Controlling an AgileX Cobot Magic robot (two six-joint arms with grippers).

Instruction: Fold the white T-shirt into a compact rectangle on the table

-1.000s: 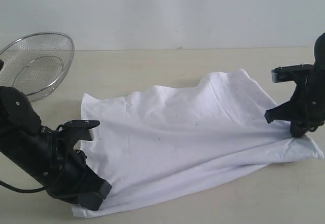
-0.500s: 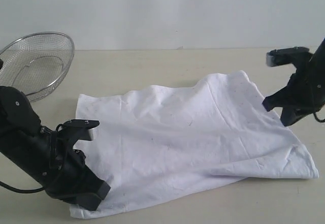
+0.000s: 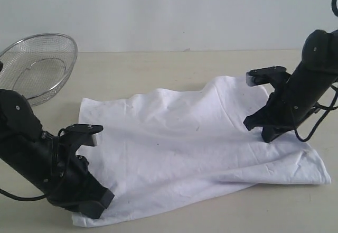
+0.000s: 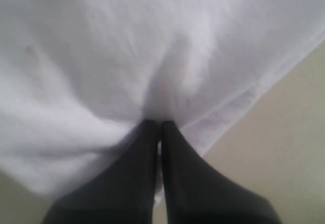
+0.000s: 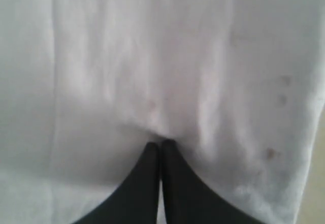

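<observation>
The white T-shirt point(image 3: 185, 143) lies rumpled and plain side up across the table point(image 3: 158, 66). My left gripper point(image 3: 99, 204) sits low at the shirt's near left corner. In the left wrist view that gripper point(image 4: 160, 125) is shut, with a pucker of the shirt's cloth point(image 4: 152, 56) pinched at its tips near the hem. My right gripper point(image 3: 264, 131) reaches down onto the shirt's right part. In the right wrist view it point(image 5: 160, 145) is shut and empty, its tips on the white cloth point(image 5: 152, 56). No lettering shows.
A round wire-mesh basket point(image 3: 37, 66) stands tilted at the far left, behind the left arm. Bare tabletop runs behind the shirt and to the right of its hem corner point(image 3: 322, 177). A pale wall closes the back.
My right gripper has swung left, from the shirt's right edge to over its right part. The left arm has stayed put.
</observation>
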